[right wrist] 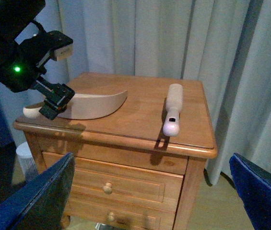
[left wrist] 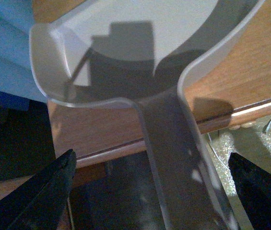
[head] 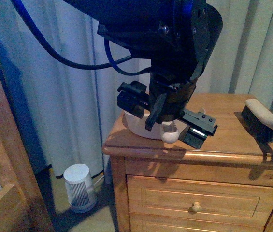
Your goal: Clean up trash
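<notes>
Dim, bluish light — hard shadows, wrist close-up perhaps slightly soft.

Honey-brown wood, white tools
Surface (right wrist: 140, 120) warm orange-brown — dustpan (right wrist: 97, 103) cream-white, brush (head: 266, 116) white with black bristles; curtains (right wrist: 140, 33) pale grey.

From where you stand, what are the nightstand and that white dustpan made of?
Nightstand: wood, perhaps pine, under glossy varnish; grain lines and a sheen show. Dustpan: seemingly smooth off-white plastic, with a thin moulded rim and handle.
</notes>
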Tool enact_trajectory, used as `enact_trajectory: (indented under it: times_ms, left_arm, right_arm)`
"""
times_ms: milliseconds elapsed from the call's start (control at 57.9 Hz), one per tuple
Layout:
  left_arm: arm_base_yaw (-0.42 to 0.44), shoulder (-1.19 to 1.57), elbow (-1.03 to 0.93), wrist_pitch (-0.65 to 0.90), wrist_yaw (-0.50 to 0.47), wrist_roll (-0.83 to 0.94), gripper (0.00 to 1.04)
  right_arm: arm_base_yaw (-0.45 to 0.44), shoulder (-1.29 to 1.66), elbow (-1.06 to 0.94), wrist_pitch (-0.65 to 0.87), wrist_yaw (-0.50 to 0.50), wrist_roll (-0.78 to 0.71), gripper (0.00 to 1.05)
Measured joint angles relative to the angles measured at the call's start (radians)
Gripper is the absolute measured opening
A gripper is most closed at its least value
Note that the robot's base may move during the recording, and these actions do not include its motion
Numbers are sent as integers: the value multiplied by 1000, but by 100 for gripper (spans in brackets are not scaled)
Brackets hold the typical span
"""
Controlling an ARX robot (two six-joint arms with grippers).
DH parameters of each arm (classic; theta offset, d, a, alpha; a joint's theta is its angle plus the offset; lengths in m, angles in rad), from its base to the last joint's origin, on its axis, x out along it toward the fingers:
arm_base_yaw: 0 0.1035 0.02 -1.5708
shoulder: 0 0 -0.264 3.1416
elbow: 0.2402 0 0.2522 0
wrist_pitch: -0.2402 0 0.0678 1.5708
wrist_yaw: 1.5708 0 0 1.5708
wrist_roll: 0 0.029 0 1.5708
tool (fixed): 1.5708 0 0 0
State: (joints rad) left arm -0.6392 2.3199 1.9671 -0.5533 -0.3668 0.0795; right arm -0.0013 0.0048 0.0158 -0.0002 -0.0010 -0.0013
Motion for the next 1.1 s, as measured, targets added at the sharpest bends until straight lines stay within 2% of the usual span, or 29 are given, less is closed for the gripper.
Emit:
enact_trajectory:
  times_ms: [535, 570, 725, 932, 1105]
  left_arm:
    - [3, 7, -33, 11, 0, -21, 97]
    - [3, 7, -33, 13, -1, -18, 93]
    - [3, 7, -37, 27, -3, -10, 61]
    - [5, 6, -48, 33, -7, -2, 30]
    - [10, 4, -61, 55, -2, 9, 28]
  right_arm:
    - [0, 0, 0, 0, 0, 0, 97]
    - [0, 0, 0, 0, 0, 0, 97]
    - [0, 0, 0, 0, 0, 0, 97]
    - [0, 0, 0, 0, 0, 0, 97]
    - [0, 0, 0, 0, 0, 0, 97]
